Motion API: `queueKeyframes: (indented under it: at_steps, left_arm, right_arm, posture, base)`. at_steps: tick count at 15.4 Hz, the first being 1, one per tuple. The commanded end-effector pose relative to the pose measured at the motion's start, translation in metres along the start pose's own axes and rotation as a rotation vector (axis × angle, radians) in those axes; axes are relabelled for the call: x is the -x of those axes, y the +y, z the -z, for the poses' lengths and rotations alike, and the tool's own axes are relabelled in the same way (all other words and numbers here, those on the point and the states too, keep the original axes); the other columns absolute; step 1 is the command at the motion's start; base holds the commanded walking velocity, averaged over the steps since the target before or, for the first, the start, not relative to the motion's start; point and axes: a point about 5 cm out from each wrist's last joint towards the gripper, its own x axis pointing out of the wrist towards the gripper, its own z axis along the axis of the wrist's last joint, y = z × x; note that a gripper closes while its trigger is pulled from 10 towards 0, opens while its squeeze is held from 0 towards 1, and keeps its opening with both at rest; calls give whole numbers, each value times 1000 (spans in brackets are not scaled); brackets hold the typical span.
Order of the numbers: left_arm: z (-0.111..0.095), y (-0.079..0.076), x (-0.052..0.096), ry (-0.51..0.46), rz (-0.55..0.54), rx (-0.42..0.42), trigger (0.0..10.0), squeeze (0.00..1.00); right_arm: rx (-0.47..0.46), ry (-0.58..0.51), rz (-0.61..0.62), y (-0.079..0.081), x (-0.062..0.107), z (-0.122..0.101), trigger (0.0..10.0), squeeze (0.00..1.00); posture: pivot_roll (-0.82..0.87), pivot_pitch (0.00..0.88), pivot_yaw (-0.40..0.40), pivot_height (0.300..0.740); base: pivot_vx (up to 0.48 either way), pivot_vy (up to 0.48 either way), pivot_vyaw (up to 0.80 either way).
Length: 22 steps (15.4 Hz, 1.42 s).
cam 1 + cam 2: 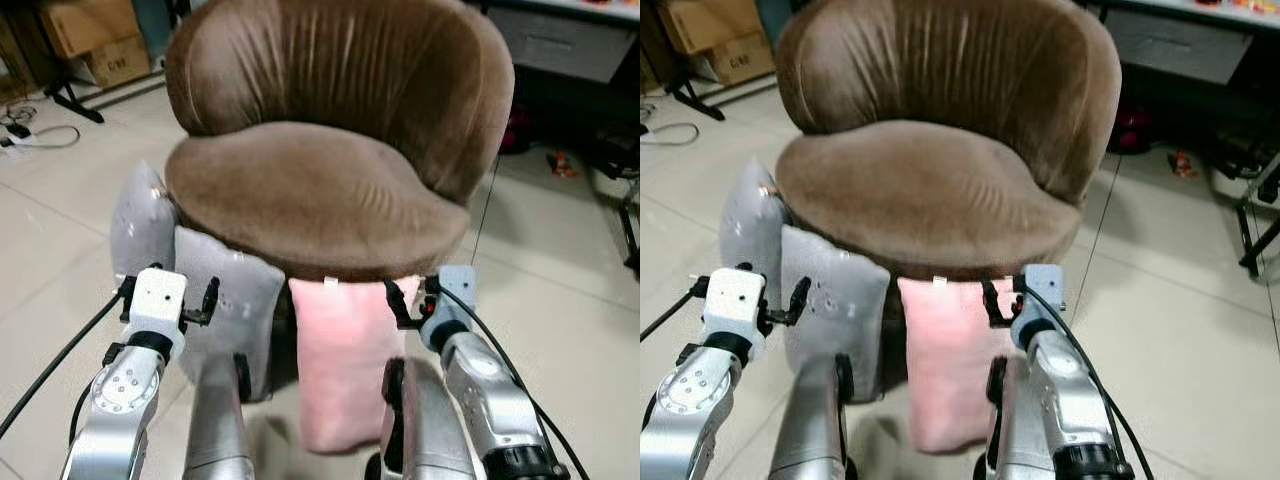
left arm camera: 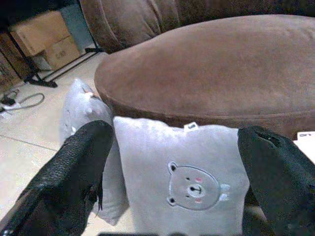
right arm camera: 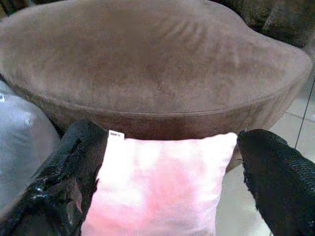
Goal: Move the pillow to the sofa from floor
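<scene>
A: Nothing lifted yet. The pink pillow (image 1: 345,365) stands on the floor (image 1: 560,300), leaning on the brown sofa (image 1: 320,190), its seat bare.

B: The right gripper (image 3: 172,182) is spread wide, empty, short of its top. The left gripper (image 2: 177,182) gapes at a grey pillow (image 2: 184,182).

A: Its wrist view picks out a bear; the head views don't.

Both pincers (image 2: 172,162) (image 3: 172,167) raised, fingers apart
</scene>
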Motion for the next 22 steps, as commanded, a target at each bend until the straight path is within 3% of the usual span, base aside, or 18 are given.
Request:
queueKeyframes:
  at_steps: [1, 5, 10, 11, 13, 15, 16, 17, 18, 20, 21, 22]
  left_arm:
    - [-3, 1, 0, -18, 2, 15, 10000, 0]
    - [-3, 5, 0, -19, -1, 5, 10000, 0]
    - [-1, 5, -1, 6, 10, -45, 10000, 0]
    - [-2, 5, -3, 10, 45, -57, 10000, 0]
    - [-4, 8, -5, 12, 111, -72, 10000, 0]
    - [-8, 5, -2, 7, 272, -93, 10000, 0]
    - [-7, 5, -1, 8, 280, -97, 10000, 0]
    - [-14, 6, 3, 2, 329, -103, 10000, 0]
    - [-14, 6, 4, 3, 332, -116, 10000, 0]
    - [-27, -6, 22, -15, 410, -149, 10000, 0]
    - [-28, -8, 26, -20, 416, -152, 10000, 0]
    - [-32, -13, 36, -17, 448, -139, 10000, 0]
  right_arm:
    - [57, -11, -21, 1, -3, -5, 10000, 0]
    - [42, -26, -38, 3, -4, -7, 10000, 0]
    - [35, -32, -4, 0, -8, -8, 10000, 0]
    - [90, 15, -17, -6, -12, -5, 10000, 1000]
    - [150, 98, -83, -3, -26, -4, 10000, 1000]
    - [128, 216, -13, -6, -47, 1, 10000, 1000]
    - [121, 222, -6, -7, -48, 2, 10000, 1000]
    - [120, 250, 54, -10, -56, 0, 10000, 1000]
    - [118, 257, 36, -8, -57, 0, 10000, 1000]
    - [73, 281, 77, -8, -60, 5, 10000, 1000]
    - [67, 282, 78, -9, -59, 6, 10000, 71]
    - [50, 289, 67, -7, -59, 10, 10000, 0]
  posture:
    - [68, 0, -31, 456]
    - [72, 0, -36, 456]
    - [86, 0, -32, 456]
    - [87, 0, -23, 456]
    - [88, 0, -29, 456]
    - [96, 26, -46, 456]
    - [96, 26, -46, 456]
    - [89, 105, -45, 456]
    - [97, 126, -43, 456]
    - [126, 217, -53, 456]
    - [131, 227, -54, 456]
    - [135, 268, -54, 456]
  base:
    - [0, 0, 0]
    - [348, 0, 725]
    - [0, 0, 0]
    - [0, 0, 0]
    - [0, 0, 0]
    - [0, 0, 0]
    - [0, 0, 0]
    - [0, 0, 0]
    - [0, 0, 0]
    - [0, 0, 0]
    - [0, 0, 0]
    - [0, 0, 0]
